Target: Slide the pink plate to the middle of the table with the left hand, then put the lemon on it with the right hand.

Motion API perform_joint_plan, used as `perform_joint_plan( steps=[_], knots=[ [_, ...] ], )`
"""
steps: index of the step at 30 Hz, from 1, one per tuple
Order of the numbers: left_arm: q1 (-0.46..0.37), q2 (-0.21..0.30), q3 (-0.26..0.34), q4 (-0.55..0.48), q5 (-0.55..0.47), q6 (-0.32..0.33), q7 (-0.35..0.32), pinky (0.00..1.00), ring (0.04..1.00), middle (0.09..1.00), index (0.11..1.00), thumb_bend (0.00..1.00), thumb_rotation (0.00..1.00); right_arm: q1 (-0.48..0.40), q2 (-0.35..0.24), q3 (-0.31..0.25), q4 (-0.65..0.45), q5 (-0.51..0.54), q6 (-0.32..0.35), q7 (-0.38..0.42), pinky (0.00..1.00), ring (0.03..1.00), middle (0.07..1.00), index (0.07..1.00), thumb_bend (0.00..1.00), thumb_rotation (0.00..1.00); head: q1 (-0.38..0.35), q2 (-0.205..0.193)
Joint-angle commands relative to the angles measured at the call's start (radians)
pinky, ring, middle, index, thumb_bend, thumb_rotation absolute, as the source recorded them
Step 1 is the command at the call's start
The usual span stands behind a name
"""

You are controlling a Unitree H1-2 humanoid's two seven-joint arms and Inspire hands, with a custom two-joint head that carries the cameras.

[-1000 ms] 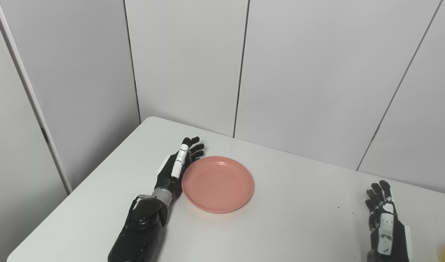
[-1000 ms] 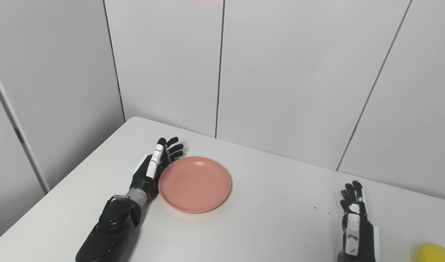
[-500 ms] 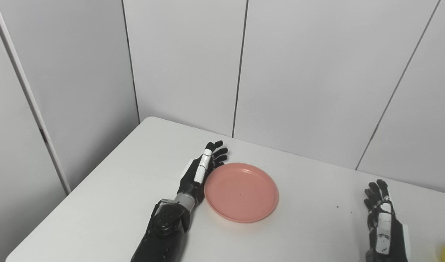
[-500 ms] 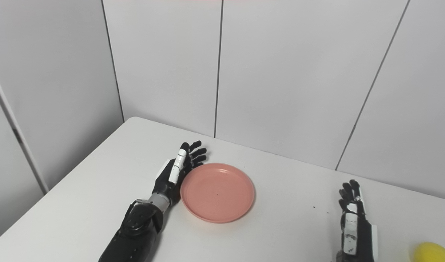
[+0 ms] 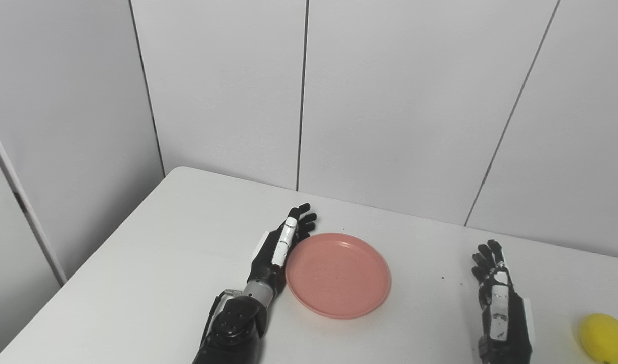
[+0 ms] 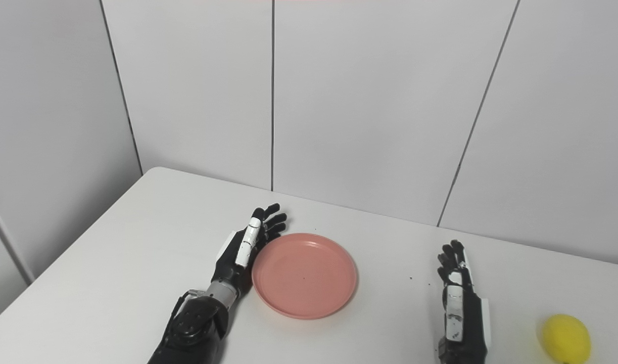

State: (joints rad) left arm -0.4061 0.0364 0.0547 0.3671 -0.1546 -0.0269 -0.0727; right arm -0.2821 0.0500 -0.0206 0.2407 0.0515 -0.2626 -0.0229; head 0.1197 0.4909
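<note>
Left hand (image 5: 281, 243) is flat and empty, fingers spread, edge-on against the plate (image 5: 338, 274) mid-tabletop (image 5: 137, 283). Right hand (image 5: 501, 306) rests with fingers apart holding nothing, lemon (image 5: 604, 330) just to its right.

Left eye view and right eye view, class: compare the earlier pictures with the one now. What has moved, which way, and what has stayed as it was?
The left hand, open and edge-on against the pink plate, has pushed it to the right toward the middle of the table. The camera has also turned right, bringing the lemon fully into view. The right hand stays open and idle, and the lemon is untouched.
</note>
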Motion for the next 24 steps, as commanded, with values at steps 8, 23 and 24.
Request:
perform_joint_plan(
  steps=[8, 23, 24],
  knots=[
    [0.016, -0.015, -0.009, -0.087, -0.004, 0.085, -0.006, 0.89, 0.886, 0.883, 0.890, 0.68, 1.00, 0.028, 0.043, 0.030, -0.015, -0.027, 0.052, -0.013, 0.98, 0.964, 0.967, 0.976, 0.70, 1.00, -0.134, 0.054],
    [0.041, -0.035, -0.023, -0.114, 0.001, 0.102, -0.015, 0.92, 0.918, 0.913, 0.916, 0.66, 1.00, 0.001, 0.086, 0.049, 0.027, -0.062, -0.024, -0.047, 0.95, 0.949, 0.948, 0.957, 0.64, 0.99, -0.269, 0.074],
    [0.043, -0.036, -0.025, -0.115, 0.001, 0.100, -0.017, 0.94, 0.921, 0.914, 0.917, 0.67, 1.00, 0.000, 0.089, 0.049, 0.029, -0.065, -0.025, -0.049, 0.95, 0.945, 0.943, 0.952, 0.64, 0.99, -0.269, 0.074]
  ],
)
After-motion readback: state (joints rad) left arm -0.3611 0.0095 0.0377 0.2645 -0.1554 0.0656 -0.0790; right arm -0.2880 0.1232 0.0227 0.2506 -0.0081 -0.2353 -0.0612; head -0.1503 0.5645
